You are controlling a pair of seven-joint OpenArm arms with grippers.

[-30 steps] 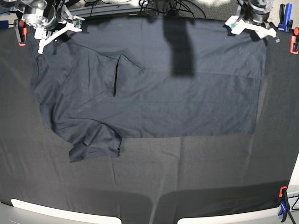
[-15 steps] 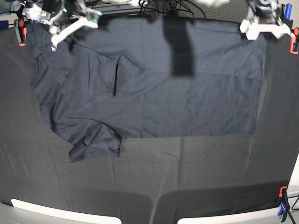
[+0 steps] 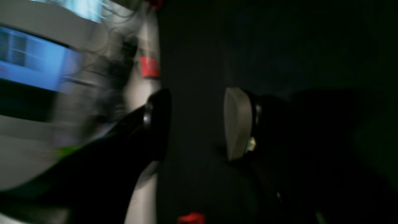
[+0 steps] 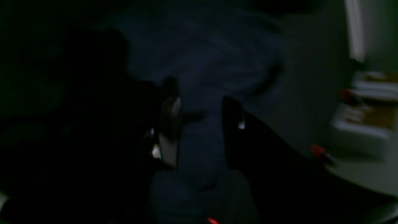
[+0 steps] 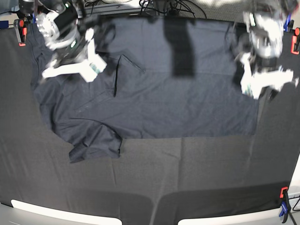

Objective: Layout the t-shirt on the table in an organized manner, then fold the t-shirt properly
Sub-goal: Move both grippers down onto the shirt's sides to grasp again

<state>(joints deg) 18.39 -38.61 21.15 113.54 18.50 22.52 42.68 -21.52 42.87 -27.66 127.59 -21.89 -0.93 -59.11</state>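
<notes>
The left gripper (image 3: 197,124), two dark fingers with pale grey inner pads, stands with its jaws well apart and nothing between them; through the gap shows only dark cloth. In the base view this white-cased left gripper (image 5: 262,77), blurred, hangs above the right-hand hem of the shirt, near the table's right edge. The right gripper (image 4: 202,124) is likewise parted with an empty gap, and under it lies bluish fabric. In the base view the right gripper (image 5: 70,65) is also blurred, over the shirt's upper left part, close to the collar fold. Neither one touches the cloth.

The dark navy short-sleeved t-shirt of thin smooth fabric (image 5: 154,93) lies spread flat mostly across the far half of the wide table with the black matte cloth top (image 5: 187,178), its body running toward the right edge, its collar end toward the left. One sleeve is crumpled and folded under at the shirt's near left corner. A fold creases the fabric near the collar.

The near strip of the tabletop is bare cloth. Red clamps (image 5: 20,31) sit at the far corners, and a red and blue clamp (image 5: 283,204) at the near right corner.
</notes>
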